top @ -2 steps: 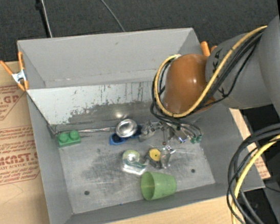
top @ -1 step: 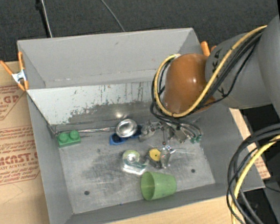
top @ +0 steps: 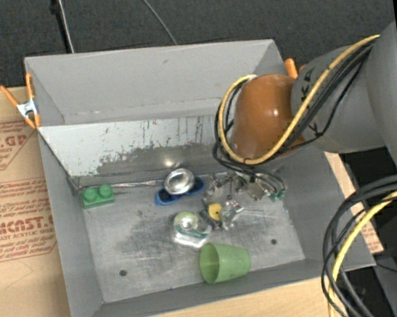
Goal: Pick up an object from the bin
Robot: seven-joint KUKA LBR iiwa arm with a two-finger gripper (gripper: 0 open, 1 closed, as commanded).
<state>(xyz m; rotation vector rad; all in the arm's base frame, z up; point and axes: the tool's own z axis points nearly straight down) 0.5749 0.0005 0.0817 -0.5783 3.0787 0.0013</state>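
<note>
Hand (top: 228,205), mine, low at frame centre just beside a small yellow piece (top: 213,210), presumably positioned for a pick; open or closed, I cannot tell.

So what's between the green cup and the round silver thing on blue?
A shiny silver lump, seen in the camera view, between the round silver thing and green cup.

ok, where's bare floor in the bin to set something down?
Bare: bin floor left, between green two-stud plastic brick and tipped green plastic cup; also corner right of cup. Crowded centre: silver disc on blue base, shiny silver lump, pincer beside them.
</note>
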